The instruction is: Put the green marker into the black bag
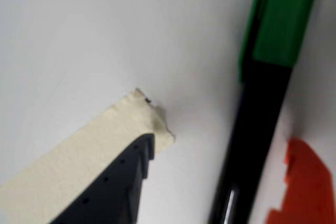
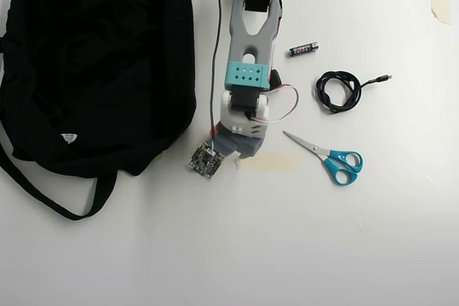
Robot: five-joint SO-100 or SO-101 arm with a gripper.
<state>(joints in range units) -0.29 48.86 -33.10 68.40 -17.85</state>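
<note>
no writing is legible. the green marker [image 1: 262, 103] lies between the parted fingers of the gripper [image 1: 231, 166], unclamped. the black bag [image 2: 97, 62] sits well apart.

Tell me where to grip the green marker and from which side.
Grip the green marker on its black barrel just below the cap, from straight above: it lies flat on the table, and the open gripper straddles it.
</note>
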